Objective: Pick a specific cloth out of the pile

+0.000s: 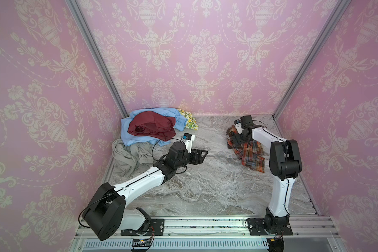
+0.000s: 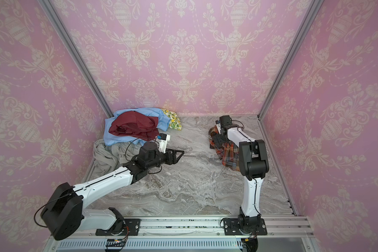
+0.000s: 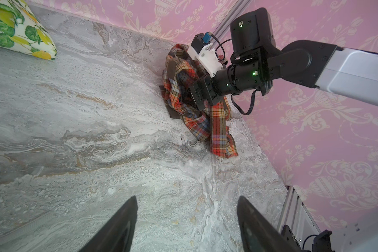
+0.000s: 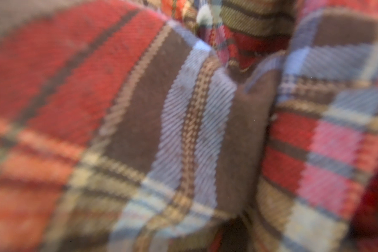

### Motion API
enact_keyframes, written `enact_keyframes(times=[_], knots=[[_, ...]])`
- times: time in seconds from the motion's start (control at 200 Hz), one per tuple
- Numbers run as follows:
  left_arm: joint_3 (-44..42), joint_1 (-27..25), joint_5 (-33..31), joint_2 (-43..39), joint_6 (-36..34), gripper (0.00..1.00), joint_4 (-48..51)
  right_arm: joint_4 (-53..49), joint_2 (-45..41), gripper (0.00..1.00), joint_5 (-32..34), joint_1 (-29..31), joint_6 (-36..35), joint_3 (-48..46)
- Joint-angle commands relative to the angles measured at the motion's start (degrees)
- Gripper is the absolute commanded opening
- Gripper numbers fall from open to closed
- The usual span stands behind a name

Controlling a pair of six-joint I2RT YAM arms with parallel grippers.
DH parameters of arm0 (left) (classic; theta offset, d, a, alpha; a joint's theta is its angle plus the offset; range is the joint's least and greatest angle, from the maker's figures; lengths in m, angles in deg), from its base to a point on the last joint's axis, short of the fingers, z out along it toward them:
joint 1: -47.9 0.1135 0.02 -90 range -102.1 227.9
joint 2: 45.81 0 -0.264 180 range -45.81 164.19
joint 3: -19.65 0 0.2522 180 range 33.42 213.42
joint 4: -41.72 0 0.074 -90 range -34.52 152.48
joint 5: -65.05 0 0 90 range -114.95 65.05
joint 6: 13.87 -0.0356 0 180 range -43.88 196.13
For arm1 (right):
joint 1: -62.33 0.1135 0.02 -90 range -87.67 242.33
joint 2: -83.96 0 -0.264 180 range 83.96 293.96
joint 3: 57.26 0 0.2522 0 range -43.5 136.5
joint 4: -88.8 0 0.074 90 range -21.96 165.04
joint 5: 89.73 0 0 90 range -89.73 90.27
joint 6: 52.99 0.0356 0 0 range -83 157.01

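The shirt (image 1: 252, 155) looks soft, light, floppy. My right claw (image 3: 195, 97) sits spread in its bunched folds, centre-right; I'd pinch a thick fold. My left claw (image 3: 187, 198) is spread, empty.

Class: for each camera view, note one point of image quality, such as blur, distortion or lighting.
Right wrist view: the plaid shirt fills the frame, too close to focus, much of it blurred. Left wrist view: the marble table is sharp, but its edges bow from lens distortion. Both top views: even, soft light, only faint shadows on the table.
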Motion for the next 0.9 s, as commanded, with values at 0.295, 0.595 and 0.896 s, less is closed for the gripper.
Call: enact_keyframes(times=[0.295,0.595,0.896], knots=[[2.5,1.0,-2.5,-1.1,-3.8,0.75,5.9,-5.9,6.7,1.0,-1.7,-5.9,-5.1,7.8],[4.4,2.7,-3.5,-1.8,-6.2,0.77,8.9,-8.6,10.4,1.0,-1.6,-7.2,-6.3,14.8],[5.0,4.5,-4.1,-4.0,-7.9,0.78,11.4,-8.5,12.0,1.0,-2.6,-8.4,-7.1,17.6]])
